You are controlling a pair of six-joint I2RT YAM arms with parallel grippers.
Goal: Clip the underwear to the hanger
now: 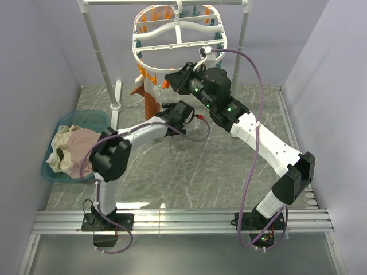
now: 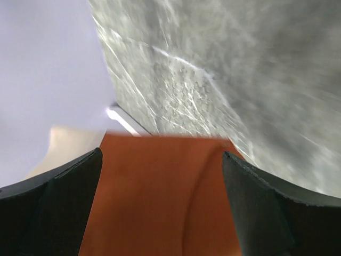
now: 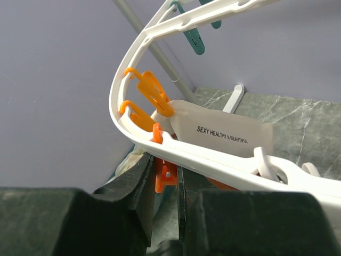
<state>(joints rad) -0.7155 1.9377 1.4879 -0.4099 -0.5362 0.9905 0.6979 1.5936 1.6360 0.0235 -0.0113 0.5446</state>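
Observation:
The white oval hanger (image 1: 178, 40) hangs from the rack, with orange and teal clothespins along its rim. Below its left side hangs the rust-orange underwear (image 1: 150, 102). In the right wrist view, an orange clothespin (image 3: 153, 92) grips the beige waistband (image 3: 224, 133) at its corner. My right gripper (image 3: 166, 166) is shut on another orange clothespin (image 3: 167, 173) under the hanger rim (image 3: 202, 154). My left gripper (image 2: 162, 156) is open just to the right of the hanging underwear (image 2: 160, 197). Orange fabric fills the gap between its fingers without touching them.
A teal basket (image 1: 86, 116) holding a pale pink and cream clothes pile (image 1: 71, 148) sits at the left. The white pole rack (image 1: 100, 57) stands at the back, its foot on the grey marbled table (image 1: 189, 172). Purple walls close in on three sides.

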